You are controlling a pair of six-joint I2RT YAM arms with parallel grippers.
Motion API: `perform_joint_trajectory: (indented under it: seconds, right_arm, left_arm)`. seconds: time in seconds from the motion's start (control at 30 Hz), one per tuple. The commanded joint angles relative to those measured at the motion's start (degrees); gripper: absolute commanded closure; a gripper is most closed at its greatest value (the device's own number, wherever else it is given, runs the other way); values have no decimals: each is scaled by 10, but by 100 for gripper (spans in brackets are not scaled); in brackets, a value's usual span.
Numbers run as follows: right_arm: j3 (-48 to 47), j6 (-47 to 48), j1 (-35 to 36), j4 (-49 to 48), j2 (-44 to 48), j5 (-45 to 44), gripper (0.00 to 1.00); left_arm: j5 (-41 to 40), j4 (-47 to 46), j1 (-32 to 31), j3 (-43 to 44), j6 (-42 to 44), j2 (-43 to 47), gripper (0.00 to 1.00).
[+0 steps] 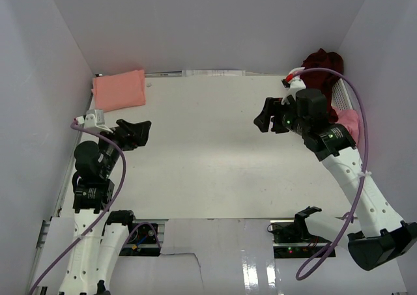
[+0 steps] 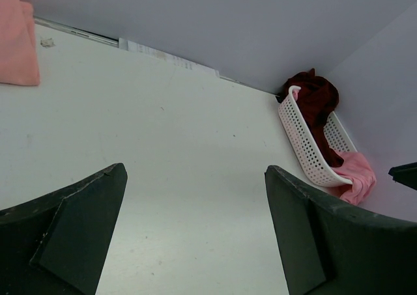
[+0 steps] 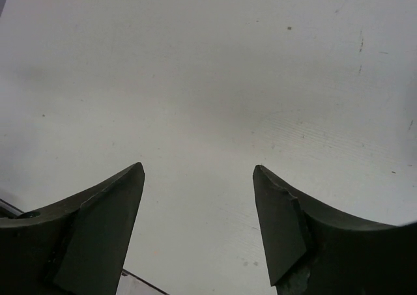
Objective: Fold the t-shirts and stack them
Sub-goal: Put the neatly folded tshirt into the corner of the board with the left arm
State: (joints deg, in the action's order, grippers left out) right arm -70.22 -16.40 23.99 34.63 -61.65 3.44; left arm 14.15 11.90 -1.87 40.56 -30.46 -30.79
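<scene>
T-shirts are in neither of your grippers: the left gripper [image 1: 144, 133] is spread wide and empty, and the right gripper [image 1: 261, 116] has its jaws parted above the table [image 1: 208, 165], holding nothing. Your folded salmon-pink t-shirt [image 1: 118, 90] lies at the far left corner. The maroon t-shirt [image 1: 322, 70] and brighter pink t-shirt [image 1: 348, 122] drape the white slatted basket [image 2: 306, 145] at far right.
</scene>
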Motion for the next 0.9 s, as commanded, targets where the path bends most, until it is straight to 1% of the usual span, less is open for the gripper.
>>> perform_joint_trajectory:
  seconds: [0.0,0.03,0.1,0.2,0.23,0.27,0.3,0.33,0.4,0.5,0.87]
  right_arm:
    - [10,15,-3,-23,34,0,25]
    - [16,14,-2,-25,44,-4,20]
    - [21,8,-3,-26,52,-11,19]
    - [33,8,-3,-28,65,-12,15]
    - [40,8,-3,-31,70,-12,4]
    - [55,7,-3,-36,83,-13,3]
    - [65,7,-3,-42,91,-12,9]
    - [76,8,-3,-51,99,-4,10]
    - [109,8,-3,-76,124,-4,10]
    - [126,13,-3,-84,142,-6,10]
    - [133,26,-3,-76,148,-9,10]
  left_arm:
    - [11,8,-2,20,6,17,2]
    - [6,6,-2,15,14,20,2]
    - [17,1,-2,12,49,29,2]
    - [12,6,-2,7,47,28,2]
    - [19,10,-2,7,46,18,2]
    - [29,15,-2,9,50,13,2]
    - [39,17,-2,10,55,8,2]
    - [47,17,-2,10,57,5,2]
    - [63,13,-2,9,58,0,2]
    - [57,11,-2,6,63,3,2]
    - [69,8,-2,1,66,-6,2]
